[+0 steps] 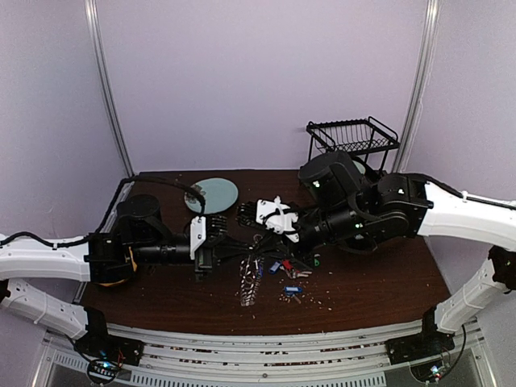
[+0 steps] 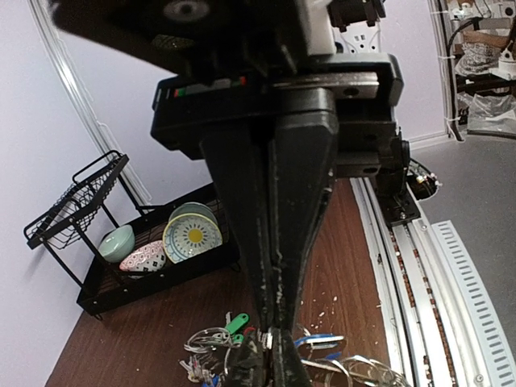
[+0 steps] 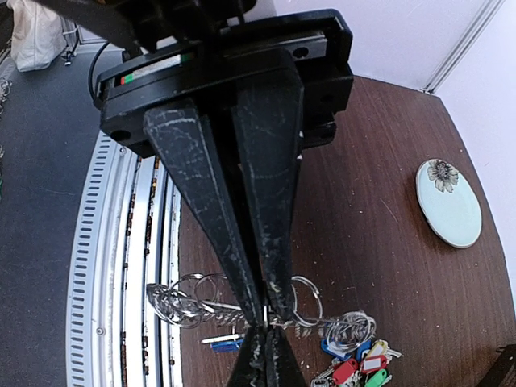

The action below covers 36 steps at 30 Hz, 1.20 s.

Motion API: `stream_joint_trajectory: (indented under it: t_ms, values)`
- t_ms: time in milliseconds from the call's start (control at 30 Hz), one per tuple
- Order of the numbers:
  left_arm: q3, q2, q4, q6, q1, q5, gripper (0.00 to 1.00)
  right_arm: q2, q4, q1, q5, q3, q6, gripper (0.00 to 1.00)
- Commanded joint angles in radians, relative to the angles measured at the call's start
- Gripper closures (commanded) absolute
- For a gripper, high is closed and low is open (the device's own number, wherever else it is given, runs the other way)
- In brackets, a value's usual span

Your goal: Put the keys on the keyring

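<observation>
While the overhead view loses both sets of tips among dark arm parts, the wrist cameras give me them up close. My right fingers (image 3: 201, 201) are pressed flat together. Thin wire of the keyring (image 3: 179, 305) runs into their tips from both sides, so they are clamped on it. My left fingers (image 2: 302, 201) are together too, with only a hairline seam between them. Their tips sit down in the tangle, and I cannot tell whether anything is pinched there.

The keyring spreads as loose silvery loops under the right wrist, toward the front of the bench (image 3: 379, 242). The keys (image 3: 345, 369) are heaped just beside it, with red, blue and green tags. The left wrist view catches a green and a blue tag right by its own tips.

Only the right wrist view shows the whole flower on the pale plate (image 3: 449, 201), well apart from the heap. Only the left wrist view shows the patterned bowls (image 2: 193, 236) inside the black wire rack (image 2: 72, 210) at the back of the bench. Slotted metal rails (image 3: 121, 242) run along the front edge. Pale lilac walls (image 1: 258, 81) close in the cell.
</observation>
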Motion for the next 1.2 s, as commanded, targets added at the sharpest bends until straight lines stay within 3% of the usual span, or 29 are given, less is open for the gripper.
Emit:
stream_joint_trajectory:
  t_ms: [0,233,333,500,733,867,1067,1167]
  values:
    - [0.003,-0.023,0.022,0.019,-0.002,-0.013,1.00,-0.047,0.045,0.010,0.028,0.022,-0.015,1.00]
    - [-0.011,-0.042,0.046,0.016,-0.003,0.021,1.00,-0.068,0.078,0.008,0.059,-0.025,-0.014,1.00]
    - [-0.034,-0.064,0.084,0.004,-0.003,0.034,1.00,-0.090,0.145,0.005,0.060,-0.081,0.025,0.88]
    - [-0.054,-0.091,0.118,0.006,-0.003,0.036,1.00,-0.166,0.355,-0.010,-0.015,-0.243,0.130,0.79]
    - [-0.066,-0.106,0.147,-0.007,-0.003,0.049,1.00,-0.188,0.649,-0.011,-0.064,-0.405,0.296,0.73]
    - [-0.070,-0.116,0.159,-0.009,-0.003,0.063,1.00,-0.159,0.682,-0.013,-0.088,-0.417,0.316,0.75]
    - [-0.072,-0.122,0.166,-0.014,-0.003,0.075,1.00,-0.146,0.680,-0.017,-0.104,-0.419,0.317,0.96]
    - [-0.082,-0.134,0.193,-0.031,-0.003,0.094,1.00,-0.131,0.670,-0.017,-0.117,-0.414,0.313,1.00]
